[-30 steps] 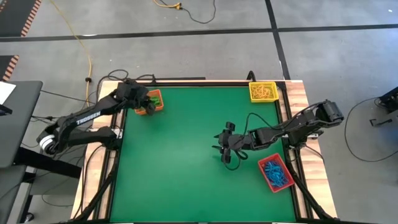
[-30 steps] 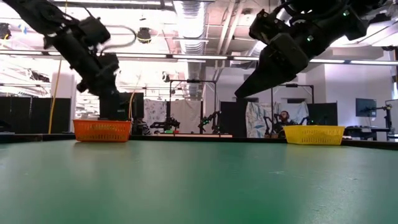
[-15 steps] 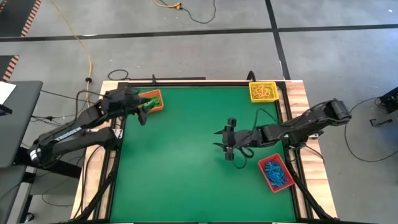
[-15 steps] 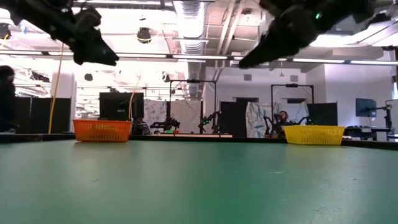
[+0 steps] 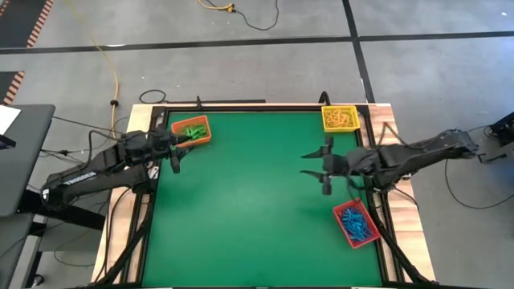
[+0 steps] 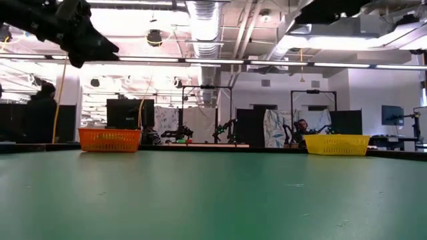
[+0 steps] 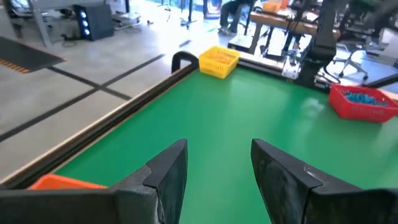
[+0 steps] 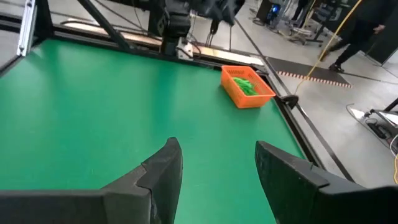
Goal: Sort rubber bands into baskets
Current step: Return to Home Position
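- A green-topped table (image 5: pixel 241 209) with a pale wooden border (image 5: pixel 387 120) stands on a grey concrete floor crossed by black tape lines (image 5: pixel 241 42).
- A yellow cable (image 5: pixel 98 45) trails across the floor towards the table's far left corner.
- A dark mat with a hazard-striped edge (image 5: pixel 16 20) lies in the floor's far left corner, and a grey desk (image 5: pixel 20 152) sits left of the table.
- Across the room, a person in dark clothing (image 6: pixel 40 113) stands under a silver ceiling duct (image 6: pixel 200 27).
- Another person (image 8: pixel 360 28) walks beyond the table.

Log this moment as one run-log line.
left gripper: open, empty, raised near orange basket | right gripper: open, empty, between yellow basket and red basket | rubber bands: in baskets | mat: no loose bands seen
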